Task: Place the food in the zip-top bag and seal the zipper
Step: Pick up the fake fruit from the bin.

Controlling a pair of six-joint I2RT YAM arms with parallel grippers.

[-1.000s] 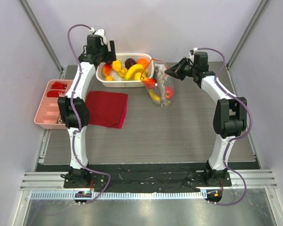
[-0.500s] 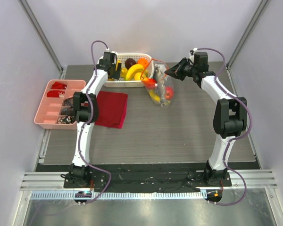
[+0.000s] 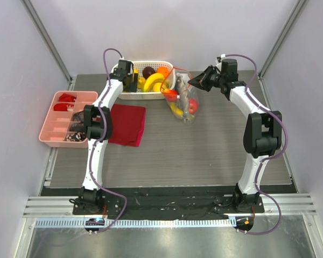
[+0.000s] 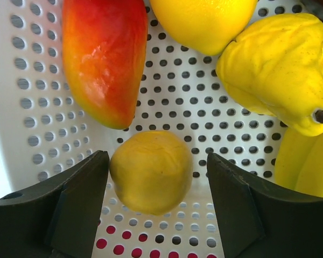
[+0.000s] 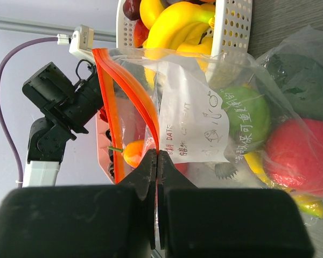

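Across the grey table (image 3: 194, 156), closed in by pale walls (image 3: 167, 32), we see a pink tray (image 3: 56, 126) at 9 o'clock, a red cloth (image 3: 124, 123) just beside it, and a white basket (image 3: 151, 95) at 12. The bag (image 3: 184, 102) stands near 1 o'clock, just beside the basket's right end, with red, green and yellow food (image 5: 304, 156) inside.

Our left arm (image 3: 97, 123) reaches out toward 12. The left gripper (image 4: 157, 177) points down into the basket, jaws apart on either side of a yellow ball (image 4: 151, 172). Our right arm (image 3: 258, 134) bends in from 3 o'clock. The right gripper (image 5: 157, 161) is pinched together on the bag's film at the orange zipper (image 5: 126, 86), whose two strips spread apart.
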